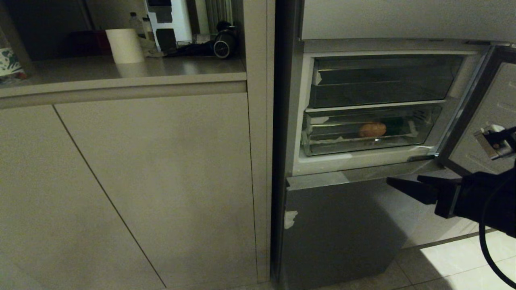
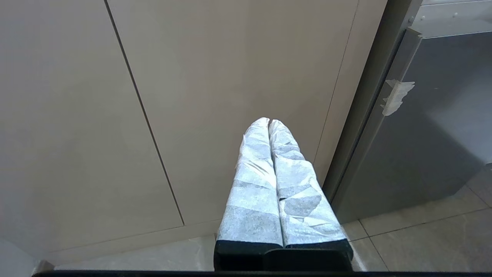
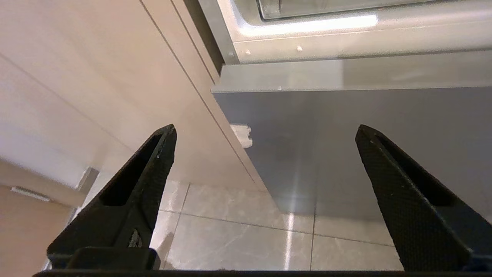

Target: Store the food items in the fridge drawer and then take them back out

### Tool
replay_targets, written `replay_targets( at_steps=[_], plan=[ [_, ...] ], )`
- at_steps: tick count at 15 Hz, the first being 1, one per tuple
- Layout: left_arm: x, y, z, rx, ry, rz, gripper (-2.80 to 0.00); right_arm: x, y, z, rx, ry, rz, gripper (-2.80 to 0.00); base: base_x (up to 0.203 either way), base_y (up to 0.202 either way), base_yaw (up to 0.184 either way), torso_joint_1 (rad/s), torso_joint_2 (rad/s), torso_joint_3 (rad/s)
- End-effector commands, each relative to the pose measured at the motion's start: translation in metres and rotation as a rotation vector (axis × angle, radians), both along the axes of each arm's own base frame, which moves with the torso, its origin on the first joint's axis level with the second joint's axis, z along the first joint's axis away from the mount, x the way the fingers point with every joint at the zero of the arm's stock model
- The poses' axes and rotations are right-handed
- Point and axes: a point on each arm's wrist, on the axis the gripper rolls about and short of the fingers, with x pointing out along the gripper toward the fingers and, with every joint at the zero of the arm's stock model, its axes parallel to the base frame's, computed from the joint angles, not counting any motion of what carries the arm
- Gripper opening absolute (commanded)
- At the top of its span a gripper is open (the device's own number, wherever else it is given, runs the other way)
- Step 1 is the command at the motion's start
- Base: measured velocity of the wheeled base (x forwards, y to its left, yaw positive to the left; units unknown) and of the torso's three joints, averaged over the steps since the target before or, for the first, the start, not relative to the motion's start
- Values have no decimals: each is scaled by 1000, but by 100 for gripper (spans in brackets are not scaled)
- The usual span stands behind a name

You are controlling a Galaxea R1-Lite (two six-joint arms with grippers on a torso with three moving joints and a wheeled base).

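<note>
Sitting inside the fridge drawer [image 1: 322,141], pushed home in the open fridge compartment: one orange-brown food item [image 1: 372,129], flattish and roundish, near the middle of the bin; a dark-green food item [image 1: 394,125] just beside it toward the open fridge door [image 1: 475,108], dim behind the clear front and hard to make out. Above: a shallower clear tray [image 1: 383,80], contents not discernible. Right hand [image 1: 407,186]: below the compartment, in front of the lower fridge door [image 1: 342,225], fingers spread wide, holding nothing. Left hand [image 2: 269,122]: padded fingers pressed together, empty, parked facing the cabinet front [image 2: 192,96]. Handling, as a judgement: the drawer is stiff, smooth plastic, likely light with so little in it (best taken at the slanted front lip, pulled straight); the orange-brown piece looks firm and matt, an easy pinch across its flatter sides; the green one, if glossy, may slip, so grip across its widest part.
</note>
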Motion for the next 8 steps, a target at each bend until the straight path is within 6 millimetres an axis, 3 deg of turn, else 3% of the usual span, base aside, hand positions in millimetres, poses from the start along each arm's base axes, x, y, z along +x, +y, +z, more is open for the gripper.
replay_targets(
  at_steps=[1, 8],
  plan=[
    [0, 0, 0, 0, 1, 0, -280, 25, 15, -10, -29, 53, -26, 0, 0, 0, 0, 0, 0, 0],
    [0, 0, 0, 0, 1, 0, -280, 63, 35, -39, -36, 3, -45, 0, 0, 0, 0, 0, 0, 0]
  ],
)
